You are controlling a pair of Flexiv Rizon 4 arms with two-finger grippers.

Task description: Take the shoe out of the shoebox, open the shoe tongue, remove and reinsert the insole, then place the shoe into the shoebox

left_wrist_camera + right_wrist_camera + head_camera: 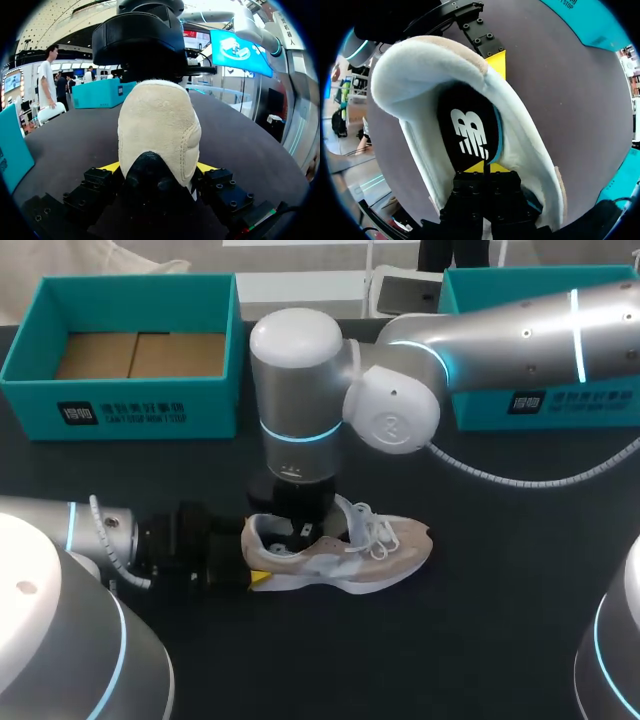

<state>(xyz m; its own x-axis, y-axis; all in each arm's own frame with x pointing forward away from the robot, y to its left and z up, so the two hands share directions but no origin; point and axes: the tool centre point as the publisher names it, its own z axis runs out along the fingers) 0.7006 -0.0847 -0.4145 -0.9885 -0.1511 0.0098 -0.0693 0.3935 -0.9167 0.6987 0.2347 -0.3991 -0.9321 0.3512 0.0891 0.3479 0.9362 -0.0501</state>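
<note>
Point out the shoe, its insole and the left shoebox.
shoe [335, 565]: head view, side panel.
insole [470, 132]: right wrist view, printed heel area.
left shoebox [190, 405]: head view, front wall.

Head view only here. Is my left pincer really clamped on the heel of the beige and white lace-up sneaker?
Observer: Yes. The left wrist view shows the left pincer with its yellow fingertips pressed on both sides of the beige and white sneaker at its padded heel.
Operator: The right arm's wrist hides its pincer. Where is it?
Observer: Inside the shoe's opening, the right pincer appears shut on the black insole with a white logo.
Operator: Is that insole lying flat?
Observer: Seemingly not. A teal edge shows along one side.
</note>
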